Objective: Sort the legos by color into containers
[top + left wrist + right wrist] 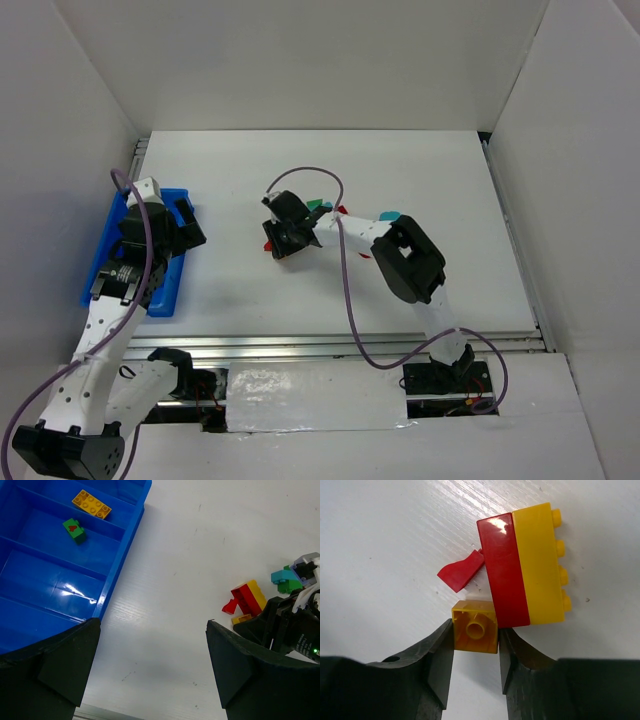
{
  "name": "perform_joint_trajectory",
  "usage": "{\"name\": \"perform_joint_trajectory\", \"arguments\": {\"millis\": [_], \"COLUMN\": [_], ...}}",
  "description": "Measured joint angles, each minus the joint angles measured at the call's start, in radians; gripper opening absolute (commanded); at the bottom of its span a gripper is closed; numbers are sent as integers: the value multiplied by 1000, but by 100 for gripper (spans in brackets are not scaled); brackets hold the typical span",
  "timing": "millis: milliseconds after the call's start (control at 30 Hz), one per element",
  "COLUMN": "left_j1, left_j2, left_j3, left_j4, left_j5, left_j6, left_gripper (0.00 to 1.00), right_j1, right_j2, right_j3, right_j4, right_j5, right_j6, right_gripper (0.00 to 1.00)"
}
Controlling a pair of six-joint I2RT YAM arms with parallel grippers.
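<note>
My right gripper is shut on a small yellow lego that lies on its side on the white table, hollow end facing the camera. The lego touches a long red brick joined to a long yellow brick, and a small red piece lies just beyond it. In the top view the right gripper is at mid-table. My left gripper is open with nothing between its fingers, at the right edge of the blue tray. One compartment holds a yellow brick, the neighbouring one a green brick.
Teal and green bricks lie behind the right gripper. A teal brick shows beside the right arm. The tray sits at the table's left side, near the white wall. Walls enclose the table on three sides.
</note>
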Motion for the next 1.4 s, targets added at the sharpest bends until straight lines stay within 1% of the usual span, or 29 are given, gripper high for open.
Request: {"name": "perform_joint_trajectory", "arguments": {"millis": [67, 100, 133, 200, 267, 333, 400, 533, 667, 800, 900, 933, 967, 1000, 1067, 1200, 1333, 1400], "left_j1": [0, 0, 0, 0, 0, 1, 1, -11, -72, -184, -258, -276, -290, -299, -312, -338, -348, -349], "left_j2": [0, 0, 0, 2, 11, 27, 44, 65, 120, 182, 202, 204, 206, 208, 214, 237, 257, 259], "left_j3": [0, 0, 0, 0, 0, 0, -21, -142, -240, -257, -260, -261, -262, -262, -262, -262, -262, -262], "left_j4": [0, 0, 0, 4, 13, 29, 70, 181, 307, 441, 530, 552, 570, 581, 595, 594, 587, 582], "left_j5": [0, 1, 4, 19, 53, 123, 224, 481, 703, 837, 883, 888, 891, 888, 877, 863, 858, 850], "left_j6": [0, 0, 0, -1, -2, -6, -22, -114, -229, -334, -391, -405, -421, -428, -431, -433, -431, -429], "left_gripper": [100, 100, 100, 100, 100, 100, 99, 100, 99, 99, 95, 88, 84, 83, 84, 83, 84, 83], "right_j1": [0, 0, 0, 0, 0, 0, 0, 0, 1, 3, 3, 3, 4, 4, 5, 6, 8, 8], "right_j2": [-8, -17, -30, -70, -143, -243, -361, -569, -708, -777, -806, -811, -818, -822, -835, -880, -930, -955], "right_j3": [-19, -36, -59, -120, -228, -357, -480, -635, -710, -748, -758, -758, -761, -761, -774, -816, -847, -864], "right_j4": [22, 36, 48, 73, 114, 151, 203, 311, 389, 419, 422, 423, 420, 420, 424, 438, 475, 499], "right_j5": [-10, -18, -26, -48, -81, -135, -199, -304, -361, -372, -372, -372, -372, -370, -362, -349, -332, -320], "right_j6": [1, 2, 4, 8, 12, 10, 2, -16, -29, -38, -42, -43, -47, -48, -50, -49, -48, -46], "right_gripper": [8, 2, 0, 0, 0, 0, 0, 0, 0, 0, 0, 0, 0, 0, 0, 0, 0, 0]}}
